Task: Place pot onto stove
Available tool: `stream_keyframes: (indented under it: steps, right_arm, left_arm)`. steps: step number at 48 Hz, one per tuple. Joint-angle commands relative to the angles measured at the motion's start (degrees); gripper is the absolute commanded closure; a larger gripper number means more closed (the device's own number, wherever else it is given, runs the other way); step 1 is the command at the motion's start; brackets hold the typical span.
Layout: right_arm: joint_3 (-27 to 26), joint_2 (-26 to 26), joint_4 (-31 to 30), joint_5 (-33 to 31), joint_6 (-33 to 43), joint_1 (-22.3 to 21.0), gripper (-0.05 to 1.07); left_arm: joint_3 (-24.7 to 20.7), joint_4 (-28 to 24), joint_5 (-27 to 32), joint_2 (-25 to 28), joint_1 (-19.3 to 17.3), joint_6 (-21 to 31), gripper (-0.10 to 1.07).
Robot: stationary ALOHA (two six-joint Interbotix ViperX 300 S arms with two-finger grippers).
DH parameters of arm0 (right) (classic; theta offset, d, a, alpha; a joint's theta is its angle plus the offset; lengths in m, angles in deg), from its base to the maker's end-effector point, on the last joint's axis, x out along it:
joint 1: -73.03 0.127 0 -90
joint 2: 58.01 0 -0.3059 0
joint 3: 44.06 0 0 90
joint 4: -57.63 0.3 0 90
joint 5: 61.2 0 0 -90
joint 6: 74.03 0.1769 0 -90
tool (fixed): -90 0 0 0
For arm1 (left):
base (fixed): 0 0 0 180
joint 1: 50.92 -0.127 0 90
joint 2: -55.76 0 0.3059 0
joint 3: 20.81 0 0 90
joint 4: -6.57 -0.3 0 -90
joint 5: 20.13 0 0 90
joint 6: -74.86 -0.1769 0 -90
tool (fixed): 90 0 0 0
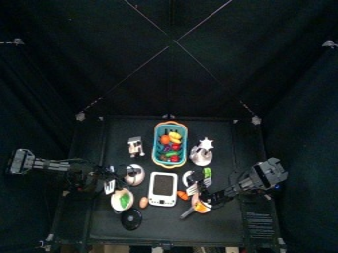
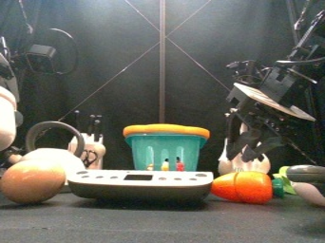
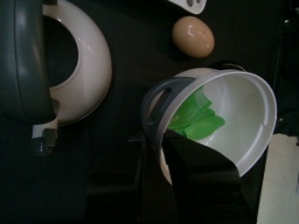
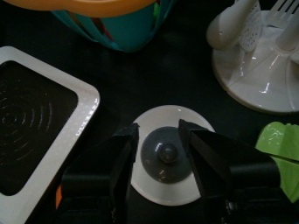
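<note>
Left gripper [image 3: 176, 166] grips pot [image 3: 228, 105] rim | white, green inside

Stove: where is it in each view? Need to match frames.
Top: stove at the table's front middle, nearer than the basket.
Front: low flat block, centre foreground, basket behind.
Left wrist: cannot make it out.
Right wrist: stove near the basket.
Shared landmark: basket.

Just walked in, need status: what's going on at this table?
The left claw is at the rim of the pot. The pot sits on the table near an egg and is not yet on the stove. The right claw hangs open over a white lid, its jaws either side of the knob.
</note>
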Motion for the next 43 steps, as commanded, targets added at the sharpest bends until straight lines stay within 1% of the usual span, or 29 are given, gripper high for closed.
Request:
stream_keyframes:
  steps: [1,8,19,28,43]
  right_arm:
    - [-0.8,-1.0,-0.3,-0.3,-0.1,-0.1,0.24]
    - [-0.9,-1.2,-0.4,-0.3,-0.2,-0.2,0.24]
    - [-0.8,-1.2,-0.2,-0.2,-0.2,0.2,0.24]
    - [-0.3,-1.9,0.4,-0.3,-0.4,0.2,0.24]
    - [0.3,-3.6,-1.3,-0.3,-0.4,-0.7,0.24]
  left_arm:
    - [-2.5,0.7,0.0,0.4,0.0,-0.1,0.42]
    - [-6.4,1.5,0.1,2.1,0.1,-0.1,0.42]
    - [-13.0,-0.4,2.7,9.4,0.0,-0.1,0.42]
    - [-17.9,-1.7,2.7,14.3,-0.2,-0.1,0.42]
    - [-23.8,-2.5,2.3,20.0,-2.9,-0.1,0.42]
